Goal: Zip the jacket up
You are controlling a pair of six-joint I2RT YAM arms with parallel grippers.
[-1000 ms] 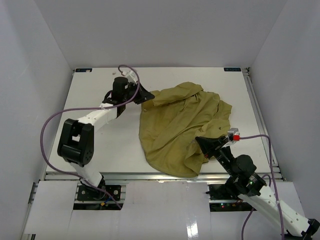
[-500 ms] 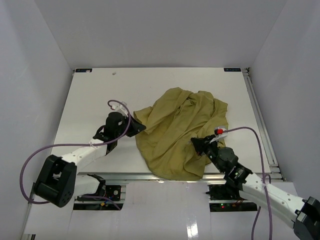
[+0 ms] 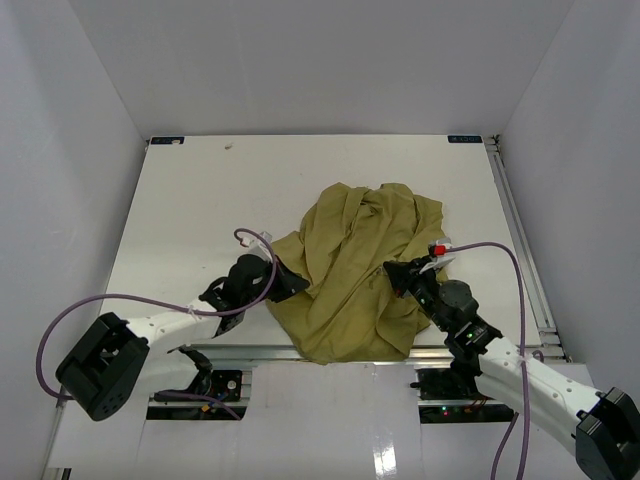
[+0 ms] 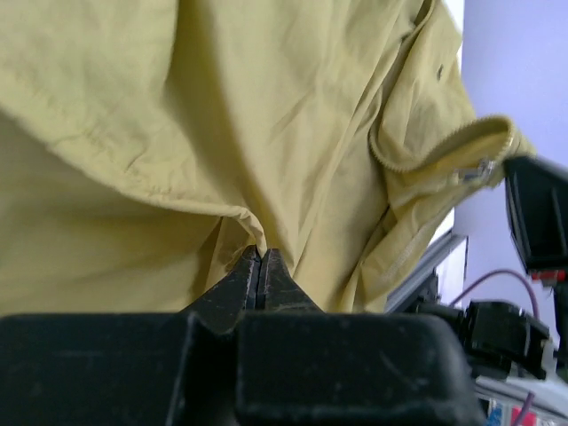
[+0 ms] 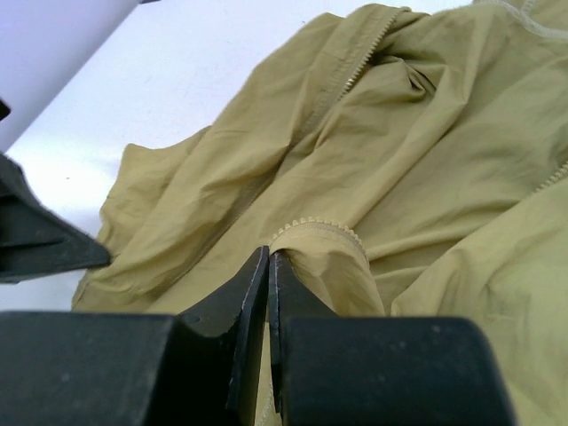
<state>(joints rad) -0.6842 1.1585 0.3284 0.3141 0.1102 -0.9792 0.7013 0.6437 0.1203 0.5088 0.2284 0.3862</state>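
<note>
The olive-yellow jacket (image 3: 355, 265) lies bunched up on the white table, near the front edge. My left gripper (image 3: 290, 280) is shut on a fold at the jacket's left edge; in the left wrist view the closed tips (image 4: 259, 259) pinch the yellow cloth (image 4: 177, 115), and a zipper edge with its metal pull (image 4: 479, 169) shows at the right. My right gripper (image 3: 395, 275) is shut on the jacket's right side; in the right wrist view the tips (image 5: 269, 259) hold a fold edged with zipper teeth (image 5: 319, 226). Another zipper line (image 5: 359, 58) runs further back.
The white table (image 3: 200, 200) has a metal rail along its front edge (image 3: 250, 350) and right side (image 3: 515, 230). White walls enclose the space on three sides. Purple cables (image 3: 60, 340) loop from both arms.
The left gripper has pulled toward the near edge, dragging the jacket's left edge with it. The left arm came from the far left back to the front; the jacket is now more bunched.
</note>
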